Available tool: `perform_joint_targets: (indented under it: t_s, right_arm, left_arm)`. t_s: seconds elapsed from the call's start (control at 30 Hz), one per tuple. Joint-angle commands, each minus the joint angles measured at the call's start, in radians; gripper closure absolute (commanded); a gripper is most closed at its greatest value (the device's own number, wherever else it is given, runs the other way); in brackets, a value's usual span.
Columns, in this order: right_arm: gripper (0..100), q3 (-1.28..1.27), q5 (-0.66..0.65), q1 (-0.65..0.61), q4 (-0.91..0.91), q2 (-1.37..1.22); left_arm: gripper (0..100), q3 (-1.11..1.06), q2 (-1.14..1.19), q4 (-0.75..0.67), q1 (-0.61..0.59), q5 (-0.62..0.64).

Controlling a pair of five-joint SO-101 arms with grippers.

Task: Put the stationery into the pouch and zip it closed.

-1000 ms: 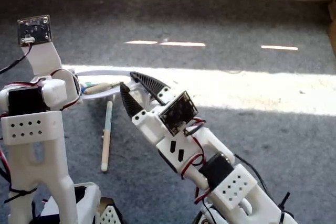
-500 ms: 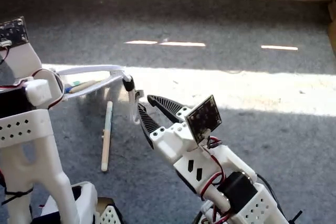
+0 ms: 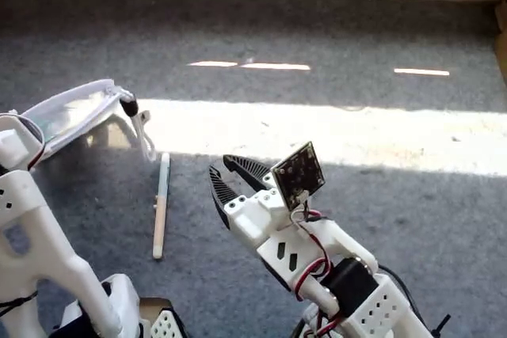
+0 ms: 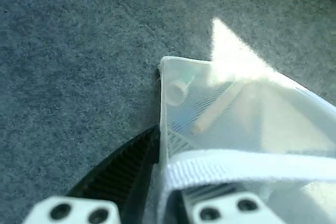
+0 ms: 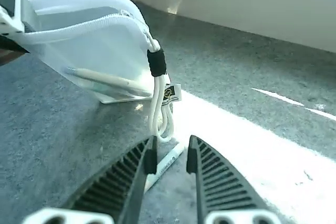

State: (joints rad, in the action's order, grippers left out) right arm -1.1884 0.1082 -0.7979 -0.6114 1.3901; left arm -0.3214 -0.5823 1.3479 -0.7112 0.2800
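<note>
Two slim stick-shaped pieces show through the pouch (image 4: pixel 231 103) on my left wrist view: a pale rod (image 4: pixel 215 111) and a round-capped one (image 4: pixel 176 92). The pouch is translucent, fine-ribbed sheet with a white woven zipper band along the top. The left gripper (image 4: pixel 164 156) has its black ribbed jaws clamped on the pouch's edge, holding it tilted at the far left of the high view. A looped white cord (image 5: pixel 160 114) with a black bead (image 5: pixel 156 62) hangs off the zipper end. Just right of it, a thin pale pen (image 3: pixel 162 203) lies flat on the grey, carpet-textured surface (image 3: pixel 356 37). Right of the pen is the right gripper (image 3: pixel 218 164), jaws slightly apart, tips near the cord loop but not touching it.
</note>
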Motion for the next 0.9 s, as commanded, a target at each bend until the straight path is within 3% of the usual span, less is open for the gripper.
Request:
perform_joint_targets:
  t_s: [0.0, 0.2, 0.53, 0.87]
  right_arm:
    - [90.1, 0.008, 0.014, -0.059, 0.001, -0.110]
    - [90.1, 0.122, 0.083, -0.082, 0.107, -0.467]
    - [90.1, 0.510, 0.242, -0.111, 0.110, -1.004]
    - [90.1, 0.754, 0.259, -0.127, 0.110, -1.343]
  left_arm:
    - [99, 0.039, -0.016, -0.028, -0.056, 0.038]
    - [99, 0.039, -0.016, -0.029, -0.090, 0.048]
    - [99, 0.039, -0.016, -0.029, -0.088, 0.048]
    - [99, 0.038, -0.016, -0.029, -0.085, 0.048]
